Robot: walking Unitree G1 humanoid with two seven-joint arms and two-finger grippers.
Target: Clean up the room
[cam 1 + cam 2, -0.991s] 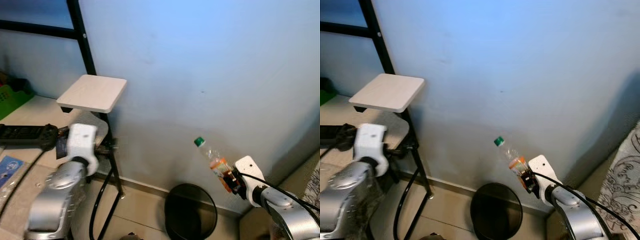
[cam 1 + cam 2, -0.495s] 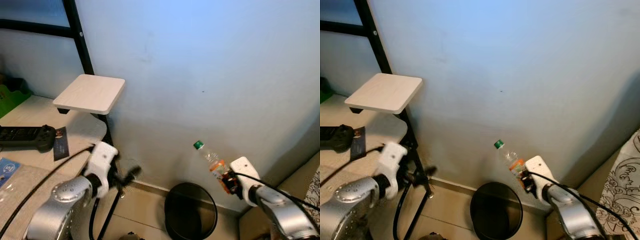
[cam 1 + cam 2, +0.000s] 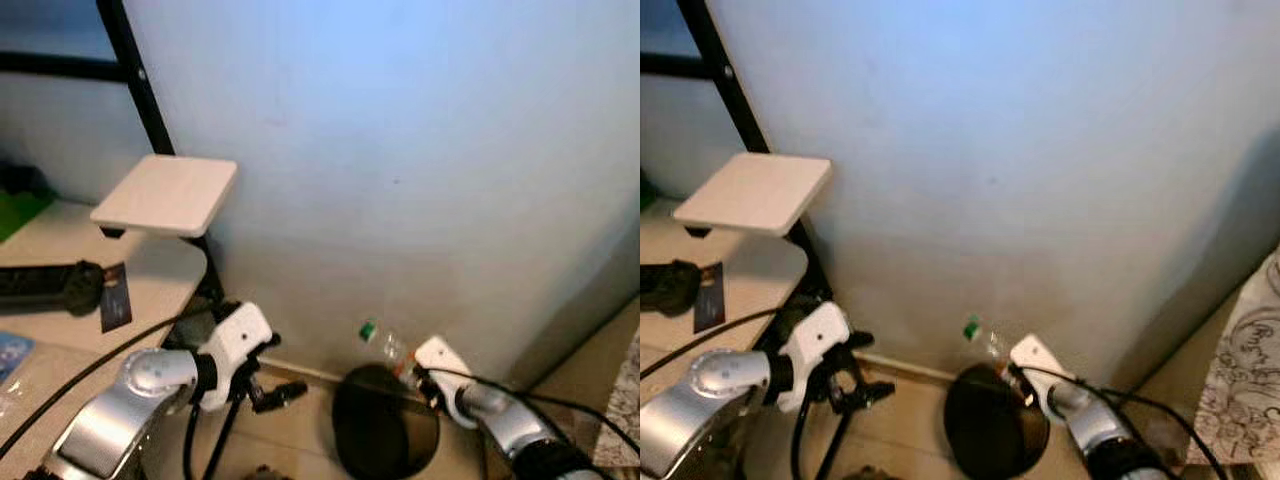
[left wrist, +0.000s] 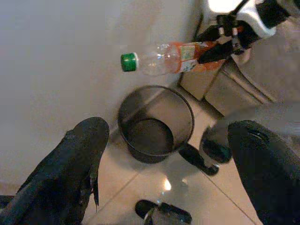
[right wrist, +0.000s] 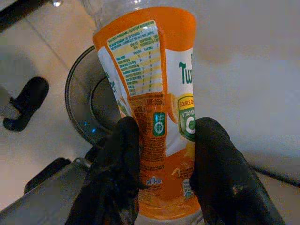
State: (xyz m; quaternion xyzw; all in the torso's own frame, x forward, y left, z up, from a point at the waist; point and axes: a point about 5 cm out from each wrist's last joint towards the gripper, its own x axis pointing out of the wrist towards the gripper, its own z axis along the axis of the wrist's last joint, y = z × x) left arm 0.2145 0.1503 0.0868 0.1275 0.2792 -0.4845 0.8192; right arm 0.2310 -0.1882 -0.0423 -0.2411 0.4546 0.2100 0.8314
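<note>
Right gripper [image 5: 164, 154]: its two black fingers [image 5: 123, 164] are clamped on the orange-labelled lower half of a clear plastic bottle [image 4: 173, 57] with a green cap [image 4: 127, 62]. The bottle is held tilted, cap end toward the pale blue wall [image 3: 400, 120], directly above the black round waste bin [image 4: 157, 124], which stands on the tiled floor [image 4: 140, 187] against that wall. Left gripper [image 4: 164, 159]: fingers spread wide apart and empty, held well above the bin's height, off to the side toward the black metal frame [image 3: 150, 100]. A small pale shelf board [image 3: 165, 195] is mounted on this frame, well above the bin.
</note>
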